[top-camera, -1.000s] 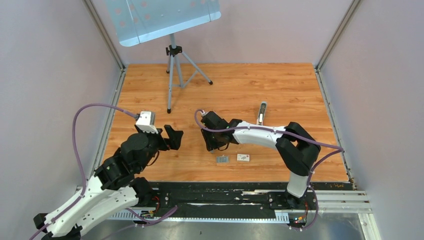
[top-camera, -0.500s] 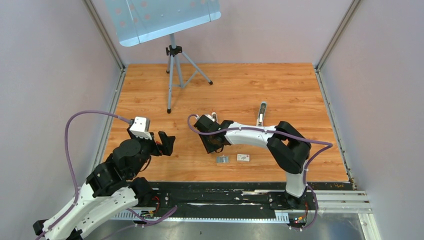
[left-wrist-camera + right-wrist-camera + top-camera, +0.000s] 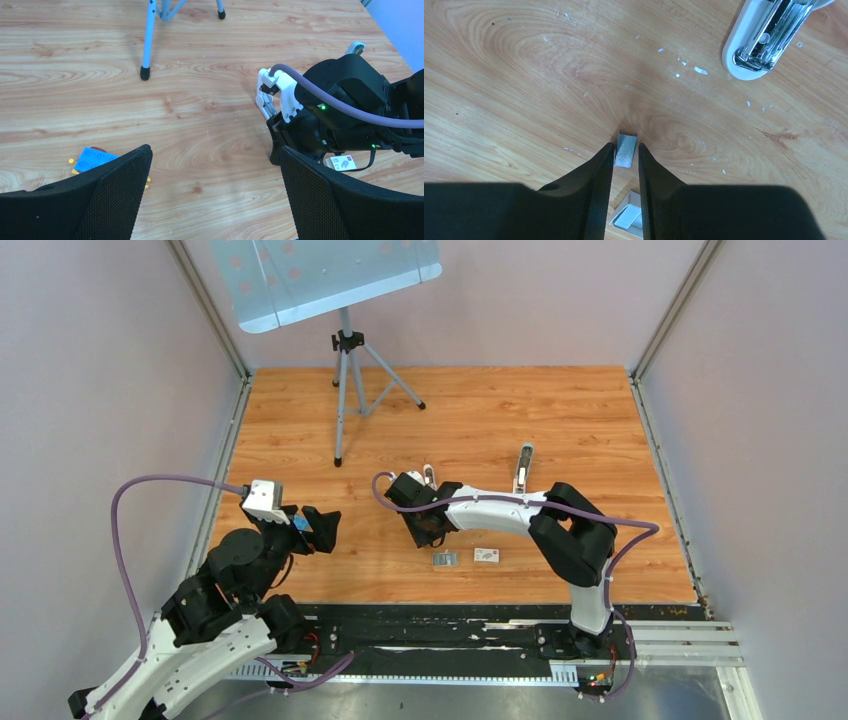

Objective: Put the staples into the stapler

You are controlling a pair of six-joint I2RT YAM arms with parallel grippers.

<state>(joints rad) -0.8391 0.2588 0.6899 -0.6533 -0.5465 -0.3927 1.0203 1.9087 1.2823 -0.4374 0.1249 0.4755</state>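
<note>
The staples (image 3: 626, 150), a small grey metallic block, sit between the tips of my right gripper (image 3: 626, 148), which is closing on them just above the wood. The stapler (image 3: 769, 37) lies open, white with a chrome channel, at the upper right of the right wrist view, and beyond the right arm in the top view (image 3: 523, 466). An open white tray holding more grey strips (image 3: 631, 217) lies under the fingers, and in the top view (image 3: 445, 559). My right gripper (image 3: 428, 530) is at the table's middle. My left gripper (image 3: 320, 525) is open and empty at the left.
A white printed box (image 3: 487, 555) lies right of the tray. A tripod (image 3: 345, 390) with a metal panel stands at the back left. A small blue and yellow piece (image 3: 97, 157) lies by my left finger. Small white flecks dot the wood near the stapler.
My left arm has drawn back toward the near left. My right gripper has come down slightly, closing further.
</note>
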